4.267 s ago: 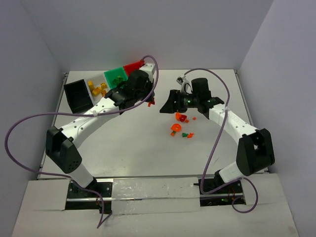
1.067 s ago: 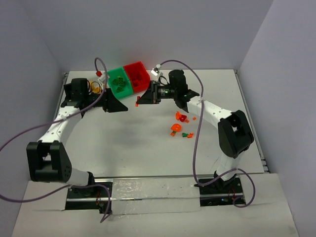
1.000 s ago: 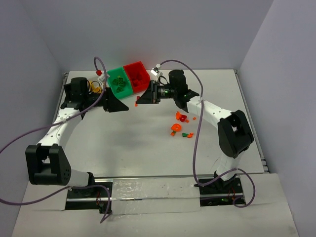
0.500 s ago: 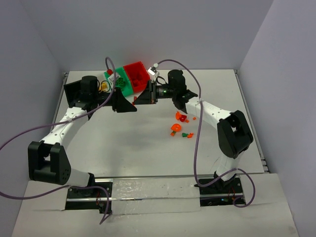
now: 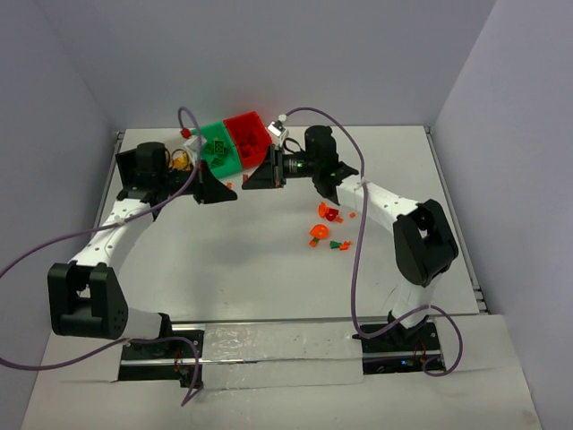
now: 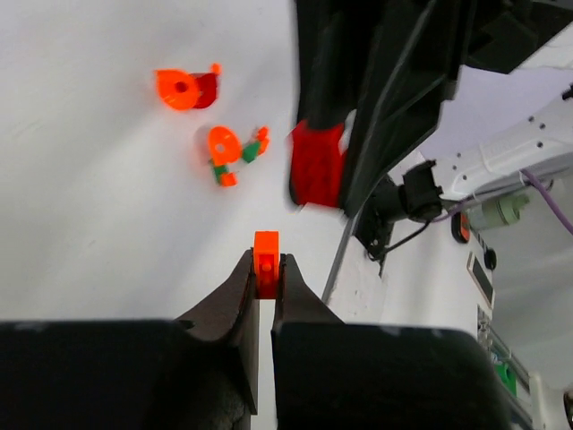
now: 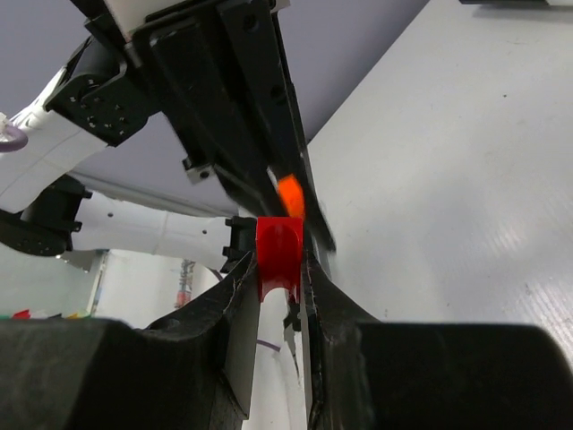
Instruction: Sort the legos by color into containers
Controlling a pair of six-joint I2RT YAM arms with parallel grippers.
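On bench [image 5: 269,278]: green bin [image 5: 218,148] and red bin [image 5: 249,134] side by side at far edge, left of middle. Loose legos [image 5: 328,226] scattered near bench centre, toward the right edge. Left fingers [image 6: 243,291] clenched on orange piece [image 6: 266,262], right fingers [image 7: 240,300] clenched on red piece [image 7: 278,251]. Tips face each other just in front of the bins

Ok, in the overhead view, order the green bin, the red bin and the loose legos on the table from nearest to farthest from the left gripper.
From the left gripper:
1. green bin, just beyond its tip, toward the back wall.
2. red bin, also toward the back, a little to the right.
3. loose legos, well off to the right, on the open table.
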